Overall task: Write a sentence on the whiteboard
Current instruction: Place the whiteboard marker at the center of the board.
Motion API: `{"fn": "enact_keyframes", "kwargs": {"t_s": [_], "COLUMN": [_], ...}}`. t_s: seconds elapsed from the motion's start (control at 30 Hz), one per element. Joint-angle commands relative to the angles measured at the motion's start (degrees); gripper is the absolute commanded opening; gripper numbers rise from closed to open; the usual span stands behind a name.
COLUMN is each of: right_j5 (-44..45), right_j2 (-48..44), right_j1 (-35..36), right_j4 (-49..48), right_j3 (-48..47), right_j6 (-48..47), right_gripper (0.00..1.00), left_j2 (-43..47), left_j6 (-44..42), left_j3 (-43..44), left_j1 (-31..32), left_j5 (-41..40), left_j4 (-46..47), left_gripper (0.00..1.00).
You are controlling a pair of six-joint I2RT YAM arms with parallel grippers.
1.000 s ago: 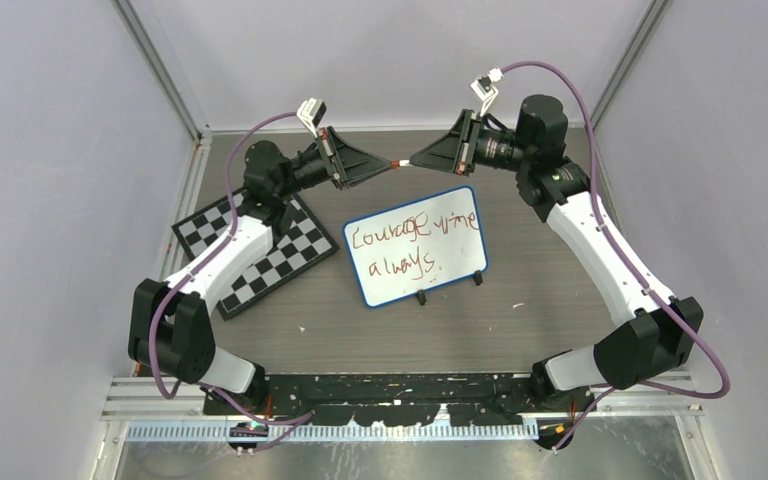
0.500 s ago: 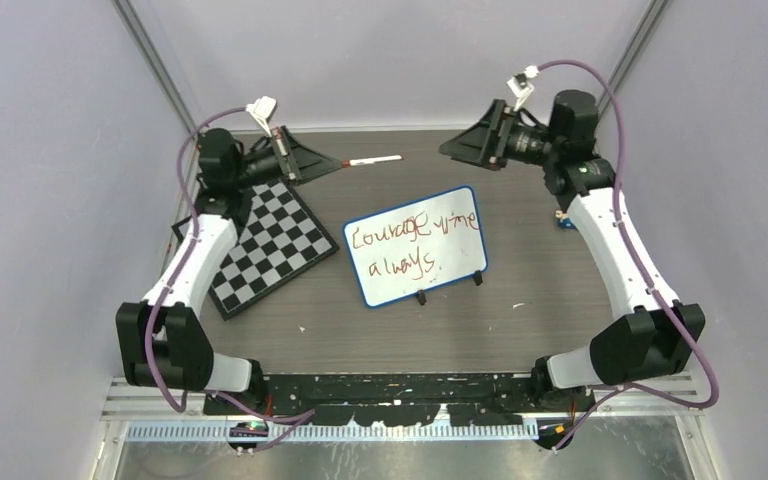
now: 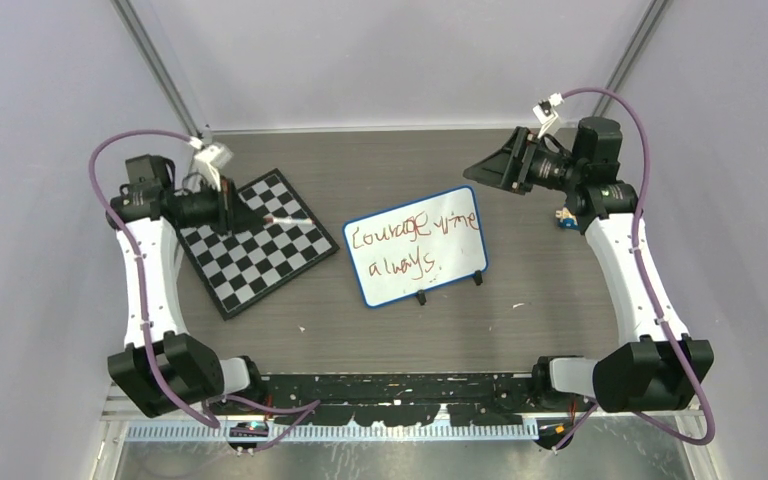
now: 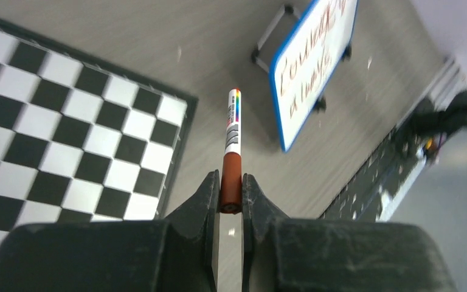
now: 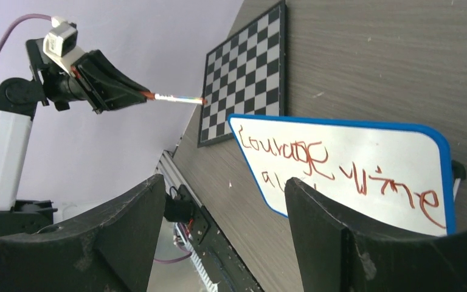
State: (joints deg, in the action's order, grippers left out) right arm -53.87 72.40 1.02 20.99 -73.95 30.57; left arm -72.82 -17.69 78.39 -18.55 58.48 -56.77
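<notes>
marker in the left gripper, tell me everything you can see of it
The marker is a slim stick, plastic by its look: a white barrel with a rainbow stripe and grey marks, plus a brownish-red end section. The left gripper is shut on that red end, so the white part juts straight out. It hangs roughly level in the air above the chessboard, pointing toward the whiteboard. Nothing else touches it.

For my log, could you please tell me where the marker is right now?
In the top view the marker is left of the whiteboard, clamped in the left claw above the chessboard.
</notes>
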Motion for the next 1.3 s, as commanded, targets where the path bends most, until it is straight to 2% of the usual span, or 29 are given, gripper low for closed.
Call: {"fn": "enact_keyframes", "kwargs": {"t_s": [0.0, 0.1, 0.17, 0.47, 0.6, 0.67, 0.77, 0.93, 1.27], "right_j5": [0.78, 1.21, 1.14, 1.02, 1.04, 1.00, 0.88, 0.82, 0.69], "right_j2": [-1.39, -1.74, -1.69, -1.74, -1.57, -1.28, -0.93, -0.78, -1.03], "right_j1": [-0.05, -0.12, -0.06, -0.06, -0.12, -0.06, -0.11, -0.06, -0.11], "right_j4": [0.15, -0.54, -0.67, -0.33, -0.25, -0.30, -0.25, -0.25, -0.49], "right_j3": [1.78, 2.92, 3.07, 3.39, 3.39, 3.38, 3.04, 3.03, 3.92], "right_j6": [-2.00, -1.96, -1.72, -1.21, -1.23, -1.15, -0.95, -0.95, -1.24], "right_gripper": [0.76, 0.76, 0.76, 0.76, 0.76, 0.76, 0.76, 0.76, 0.76], "left_j2": [-3.28, -5.98, -6.59, -2.56, -3.78, -4.77, -7.32, -9.20, -5.65], "left_j6": [-36.10, -42.62, -42.52, -30.34, -27.92, -29.18, -32.68, -34.16, -33.48], "left_j3": [-0.74, -3.83, -7.05, -25.15, -28.18, -29.51, -30.05, -28.45, -26.37], "left_j1": [0.10, 0.37, 0.99, 12.91, 14.15, 14.58, 16.47, 16.53, 16.48], "left_j5": [-2.99, -2.86, -2.93, -11.05, -12.51, -13.39, -17.35, -18.62, -19.58], "left_j4": [-29.91, -33.73, -30.99, -2.82, 5.27, 8.09, 8.78, 7.77, 4.93], "left_gripper": [0.00, 0.03, 0.04, 0.12, 0.13, 0.19, 0.32, 0.46, 0.59]}}
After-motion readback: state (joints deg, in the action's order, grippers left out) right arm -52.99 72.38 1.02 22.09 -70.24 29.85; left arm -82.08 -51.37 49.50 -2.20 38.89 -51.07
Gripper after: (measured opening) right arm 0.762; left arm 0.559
